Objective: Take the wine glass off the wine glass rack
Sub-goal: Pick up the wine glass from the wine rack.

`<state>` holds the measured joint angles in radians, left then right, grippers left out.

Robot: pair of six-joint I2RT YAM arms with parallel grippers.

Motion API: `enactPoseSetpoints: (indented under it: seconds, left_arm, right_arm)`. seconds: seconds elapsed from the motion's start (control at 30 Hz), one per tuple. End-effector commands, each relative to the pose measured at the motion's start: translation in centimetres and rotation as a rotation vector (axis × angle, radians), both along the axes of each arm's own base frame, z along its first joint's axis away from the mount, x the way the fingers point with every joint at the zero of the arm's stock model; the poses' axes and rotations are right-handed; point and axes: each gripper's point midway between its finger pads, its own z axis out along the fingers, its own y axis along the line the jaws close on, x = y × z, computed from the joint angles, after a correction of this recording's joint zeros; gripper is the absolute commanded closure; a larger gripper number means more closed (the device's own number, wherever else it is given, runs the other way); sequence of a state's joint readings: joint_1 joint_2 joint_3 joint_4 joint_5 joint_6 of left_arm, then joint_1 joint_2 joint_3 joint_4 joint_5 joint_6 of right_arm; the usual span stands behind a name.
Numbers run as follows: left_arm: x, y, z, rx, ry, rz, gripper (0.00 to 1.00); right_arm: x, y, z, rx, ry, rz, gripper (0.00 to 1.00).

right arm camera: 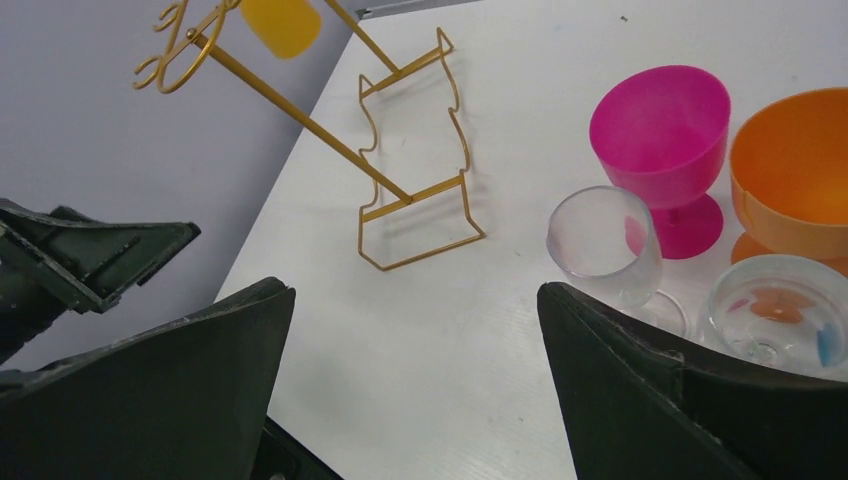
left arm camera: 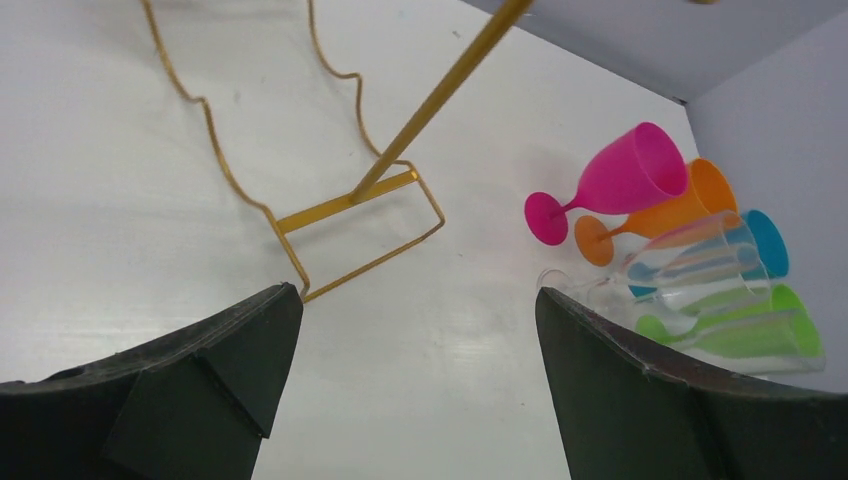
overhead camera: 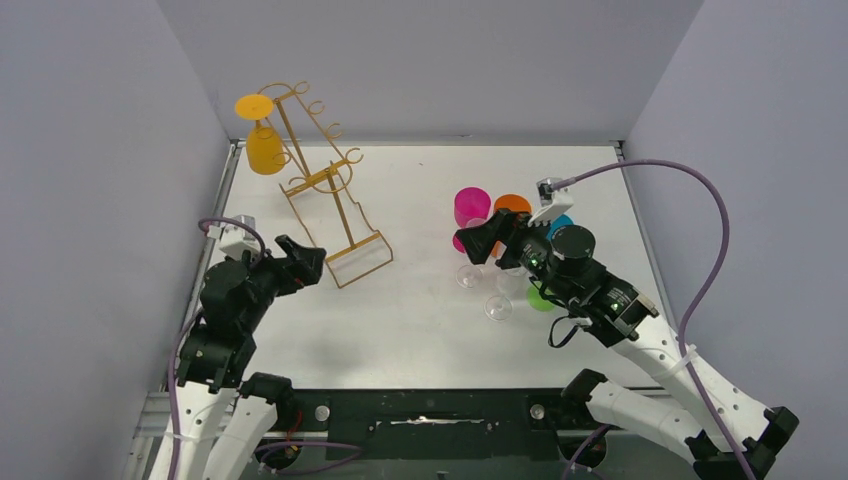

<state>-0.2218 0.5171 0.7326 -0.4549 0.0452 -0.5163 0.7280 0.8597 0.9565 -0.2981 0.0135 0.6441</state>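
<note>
Wine glass (overhead camera: 265,148), yellow, hangs upside down by its foot from a top hook of the wine glass rack (overhead camera: 330,185), which stands at the far left of the table (overhead camera: 420,320). Just beside the rack's wire base, not touching it, the left gripper (overhead camera: 302,262) hovers with its fingers spread wide and nothing between them. Well apart on the right, the right gripper (overhead camera: 478,240) also has its fingers wide apart and empty, just above two clear glasses (overhead camera: 470,275). Around these cluster a pink glass (overhead camera: 470,207), an orange glass (overhead camera: 512,205), a blue one (overhead camera: 560,222) and a green one (overhead camera: 540,298).
</note>
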Motion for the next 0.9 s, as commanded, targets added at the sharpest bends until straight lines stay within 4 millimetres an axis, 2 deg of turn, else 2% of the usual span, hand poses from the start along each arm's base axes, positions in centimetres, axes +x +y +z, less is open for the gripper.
enactPoseSetpoints:
  seconds: [0.0,0.07,0.1,0.17,0.27,0.43,0.53,0.6,0.73,0.87]
  left_arm:
    - [-0.6,2.6,-4.2,-0.119,0.16,0.238,0.12]
    - [-0.7,3.3,-5.0,-0.126,0.186,0.287,0.12]
    - [-0.6,3.6,-6.3,-0.113,0.24,0.316,0.12]
    - [-0.2,4.2,-7.5,-0.071,0.345,0.367,0.12]
    - [1.2,4.5,-7.6,-0.049,0.407,0.389,0.11]
    - [3.0,7.9,-7.7,-0.158,0.389,0.454,0.07]
    - [4.7,10.0,-7.1,-0.245,0.399,0.484,0.06]
    - [6.2,11.3,-5.7,-0.302,0.371,0.499,0.06]
    - [9.2,14.8,-0.7,-0.333,0.266,0.528,0.08]
    - [12.7,16.5,3.9,-0.331,0.203,0.449,0.11]
  right_arm:
    - [1.3,-1.9,2.5,0.046,-0.086,-0.13,0.02]
    - [1.3,-2.3,2.4,0.027,-0.091,-0.144,0.02]
    - [1.3,-2.5,2.5,0.022,-0.095,-0.146,0.02]
    - [1.3,-2.7,2.5,-0.003,-0.098,-0.15,0.02]
    - [1.6,-3.9,2.5,-0.061,-0.096,-0.192,0.02]
    - [1.5,-5.9,3.8,-0.122,-0.138,-0.252,0.02]
    - [1.1,-6.9,4.3,-0.136,-0.154,-0.275,0.02]
    - [0.7,-7.5,4.7,-0.128,-0.17,-0.285,0.02]
    - [-0.4,-8.7,5.8,-0.103,-0.24,-0.288,0.02]
    - [-0.6,-10.4,5.8,-0.108,-0.258,-0.354,0.02]
